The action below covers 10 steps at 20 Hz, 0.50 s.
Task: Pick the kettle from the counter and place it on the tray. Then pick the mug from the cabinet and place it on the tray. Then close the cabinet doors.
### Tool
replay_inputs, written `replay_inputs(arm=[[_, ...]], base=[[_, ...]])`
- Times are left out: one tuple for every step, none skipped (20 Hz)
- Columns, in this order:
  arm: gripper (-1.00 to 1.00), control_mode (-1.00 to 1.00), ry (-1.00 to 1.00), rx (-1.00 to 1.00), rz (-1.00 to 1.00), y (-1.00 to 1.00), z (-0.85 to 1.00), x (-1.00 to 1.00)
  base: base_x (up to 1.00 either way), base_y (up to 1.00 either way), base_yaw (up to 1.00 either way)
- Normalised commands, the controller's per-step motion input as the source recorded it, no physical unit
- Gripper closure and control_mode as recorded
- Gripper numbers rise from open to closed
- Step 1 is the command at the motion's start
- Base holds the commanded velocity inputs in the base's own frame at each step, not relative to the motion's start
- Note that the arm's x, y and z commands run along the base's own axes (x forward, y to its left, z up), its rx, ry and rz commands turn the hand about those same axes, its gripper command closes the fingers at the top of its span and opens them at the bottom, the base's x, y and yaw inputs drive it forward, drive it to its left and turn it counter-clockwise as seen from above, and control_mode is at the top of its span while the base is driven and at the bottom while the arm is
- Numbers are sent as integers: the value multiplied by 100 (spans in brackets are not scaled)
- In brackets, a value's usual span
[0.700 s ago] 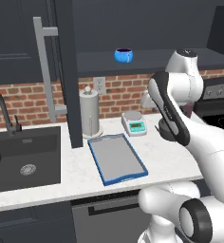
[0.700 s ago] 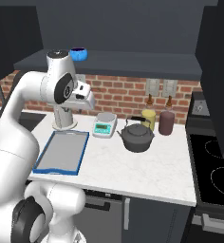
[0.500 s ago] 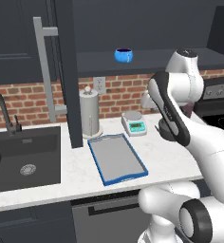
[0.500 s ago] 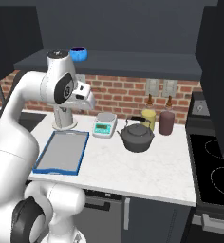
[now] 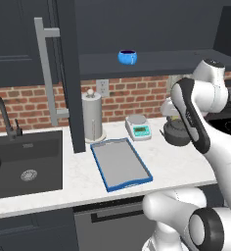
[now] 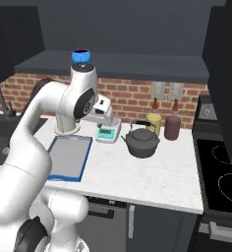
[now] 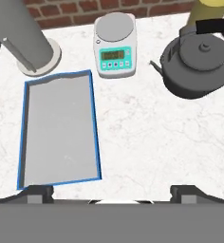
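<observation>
Gripper jaws spread wide and empty above the counter, the two dark fingertips far apart at the 6 o'clock edge of the hand view. From that camera, white stone-like worktop with faint grey veining lies directly below. The tray, a flat grey rectangle with a raised bright blue rim, sits at 9 o'clock with nothing on it. The kettle, squat, round and dark grey with an arched handle and lid knob, stands on the counter at 2 o'clock, well apart from the tray. A small kitchen scale with a round grey plate lies at 12 o'clock, and a tall grey paper-towel cylinder on a round base at 11 o'clock.

In the left base view, the mug, small and bright blue, rests on the shelf of the dark navy cabinet, whose door stands open with its long grey bar handle. Red brick backs the counter; a black sink lies at 9 o'clock. The white arm bends sharply at the elbow, hand pointing down.
</observation>
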Motion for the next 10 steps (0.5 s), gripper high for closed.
replay_inputs(arm=[[-100, -100, 0, 9, 0, -75, -26, -2], [-100, -100, 0, 7, 0, -74, -27, -1], [-100, -100, 0, 4, 0, -73, -28, 0], [-100, -100, 0, 4, 0, -72, -28, 0], [-100, -100, 0, 3, 0, -69, -28, 0], [-100, -100, 0, 3, 0, -64, -27, 0], [-100, -100, 0, 3, 0, -56, -25, 0], [-100, -100, 0, 3, -11, -47, -23, 1], [-100, -100, 0, 3, -24, -38, -21, 10], [-100, -100, 0, 3, -35, -31, -19, 15]], base=[[0, 0, 0], [0, 0, 0], [0, 0, 0], [0, 0, 0], [0, 0, 0], [0, 0, 0], [0, 0, 0], [0, 0, 0], [0, 0, 0], [0, 0, 0]])
